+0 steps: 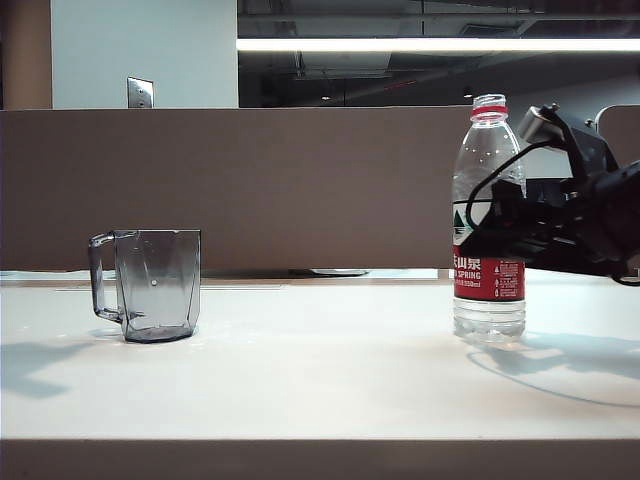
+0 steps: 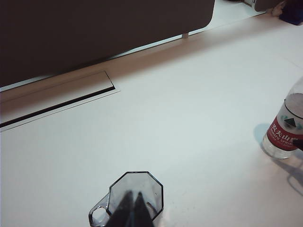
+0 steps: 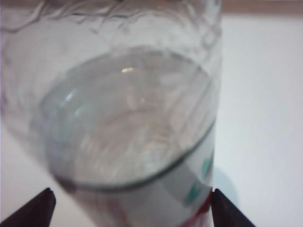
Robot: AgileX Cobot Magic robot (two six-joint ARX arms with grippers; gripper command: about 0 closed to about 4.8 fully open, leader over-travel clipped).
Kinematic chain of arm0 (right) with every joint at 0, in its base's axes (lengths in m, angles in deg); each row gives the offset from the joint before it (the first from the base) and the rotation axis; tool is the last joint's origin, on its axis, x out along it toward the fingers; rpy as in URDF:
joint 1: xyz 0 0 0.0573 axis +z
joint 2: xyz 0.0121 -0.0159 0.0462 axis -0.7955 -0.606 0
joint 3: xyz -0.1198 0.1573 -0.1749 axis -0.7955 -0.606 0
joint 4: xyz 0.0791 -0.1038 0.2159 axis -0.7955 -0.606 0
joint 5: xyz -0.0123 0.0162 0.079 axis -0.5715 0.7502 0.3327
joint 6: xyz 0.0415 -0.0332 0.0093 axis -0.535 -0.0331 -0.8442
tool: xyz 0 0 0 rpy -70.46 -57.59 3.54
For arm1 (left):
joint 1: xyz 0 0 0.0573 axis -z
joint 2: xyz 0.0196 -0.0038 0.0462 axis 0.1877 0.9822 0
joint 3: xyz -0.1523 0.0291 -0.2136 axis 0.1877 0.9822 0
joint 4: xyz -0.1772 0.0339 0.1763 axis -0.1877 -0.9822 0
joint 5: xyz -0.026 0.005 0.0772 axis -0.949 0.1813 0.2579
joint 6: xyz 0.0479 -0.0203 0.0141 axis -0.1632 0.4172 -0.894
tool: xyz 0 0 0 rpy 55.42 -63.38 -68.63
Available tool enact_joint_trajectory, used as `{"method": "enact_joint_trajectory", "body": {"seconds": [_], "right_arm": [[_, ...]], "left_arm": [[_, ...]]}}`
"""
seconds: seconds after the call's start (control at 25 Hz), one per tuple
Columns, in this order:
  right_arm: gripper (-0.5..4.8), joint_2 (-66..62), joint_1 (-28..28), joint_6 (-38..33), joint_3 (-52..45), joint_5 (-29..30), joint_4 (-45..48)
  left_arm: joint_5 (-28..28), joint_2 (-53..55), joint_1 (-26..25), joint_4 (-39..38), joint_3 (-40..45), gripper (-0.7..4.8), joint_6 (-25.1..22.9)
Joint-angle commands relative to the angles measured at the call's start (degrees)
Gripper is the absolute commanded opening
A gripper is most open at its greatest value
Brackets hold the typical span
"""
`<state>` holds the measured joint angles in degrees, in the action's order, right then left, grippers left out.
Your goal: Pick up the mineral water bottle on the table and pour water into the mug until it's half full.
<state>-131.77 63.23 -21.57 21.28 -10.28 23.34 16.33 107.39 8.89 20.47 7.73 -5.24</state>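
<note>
**Right gripper straddles the bottle, jaws wide**

The mineral water bottle [image 1: 488,230] stands upright on the right of the white table [image 1: 320,385], uncapped, with water in its lower part. The right gripper [image 3: 130,208] reaches in level from the right edge at label height — its two dark fingertips [image 3: 33,208] are spread wide, one on either side of the bottle body, and no contact is visible. The mug [image 1: 150,284] sits well apart on the left, upright, handle turned away from the bottle. The left gripper [image 2: 132,210] hangs high up, clear of the mug — its dark tips lie close together, nearly touching, gripping nothing.
</note>
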Motion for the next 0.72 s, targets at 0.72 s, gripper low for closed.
{"method": "enact_joint_trajectory", "body": {"seconds": [0.72], "right_arm": [[3.67, -6.29, 0.07, -0.26, 5.38, -1.66, 2.45]], "left_arm": [[1.03, -0.11, -0.04, 0.68, -0.33, -0.05, -0.20]]}}
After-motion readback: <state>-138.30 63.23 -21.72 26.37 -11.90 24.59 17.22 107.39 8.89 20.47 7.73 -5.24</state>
